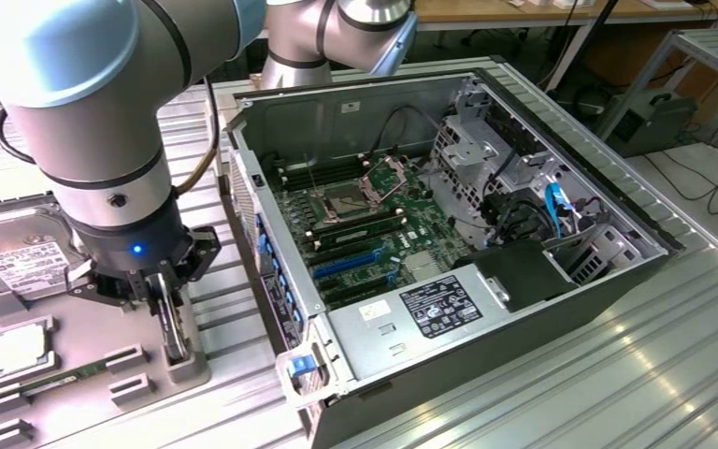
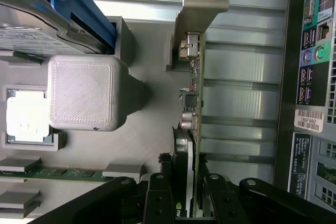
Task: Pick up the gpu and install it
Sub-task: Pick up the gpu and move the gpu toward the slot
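Your gripper is down over the grey moulded parts tray, at the exterior view's left on the slatted metal desk. It is clamped on the gpu — a thin dark circuit card with a silvery metal bracket.

In the wrist view you see the gpu standing on edge. One black finger lies against one face and the other finger against the opposite face. The gripper has the card at the end away from the bracket, where a black round-edged part sits on the board. The hooked bracket is the end farthest from the fingers. You can tell from the exterior view that the card's lower edge rests in the tray and has not cleared it.

Beside the card, the tray carries:
- a boxy silver hard drive with a white label
- a square silvery processor chip
- a slim green memory stick

The open black computer case lies just beside the tray, toward the exterior view's right — its green motherboard is exposed. The gpu is outside the case, close to its rear panel of coloured ports.
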Robot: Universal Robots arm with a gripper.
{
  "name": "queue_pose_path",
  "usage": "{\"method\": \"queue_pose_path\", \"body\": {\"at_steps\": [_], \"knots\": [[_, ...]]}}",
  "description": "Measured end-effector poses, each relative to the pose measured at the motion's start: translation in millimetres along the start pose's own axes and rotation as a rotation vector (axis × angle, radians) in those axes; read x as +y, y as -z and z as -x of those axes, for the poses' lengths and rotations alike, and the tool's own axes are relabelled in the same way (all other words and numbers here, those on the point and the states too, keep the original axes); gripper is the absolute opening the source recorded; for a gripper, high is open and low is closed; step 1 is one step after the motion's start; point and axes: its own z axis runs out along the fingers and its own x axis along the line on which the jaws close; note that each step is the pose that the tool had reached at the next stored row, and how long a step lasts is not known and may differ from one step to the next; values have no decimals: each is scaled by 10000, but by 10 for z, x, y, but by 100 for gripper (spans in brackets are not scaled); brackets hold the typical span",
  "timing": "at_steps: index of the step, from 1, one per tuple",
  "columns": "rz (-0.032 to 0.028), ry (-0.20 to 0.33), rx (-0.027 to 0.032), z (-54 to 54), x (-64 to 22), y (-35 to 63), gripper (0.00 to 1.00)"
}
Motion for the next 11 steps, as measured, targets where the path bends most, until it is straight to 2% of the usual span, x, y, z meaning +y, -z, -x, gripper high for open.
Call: {"method": "queue_pose_path", "body": {"at_steps": [11], "knots": [[0,-13,0,-1,3,67,28]]}}
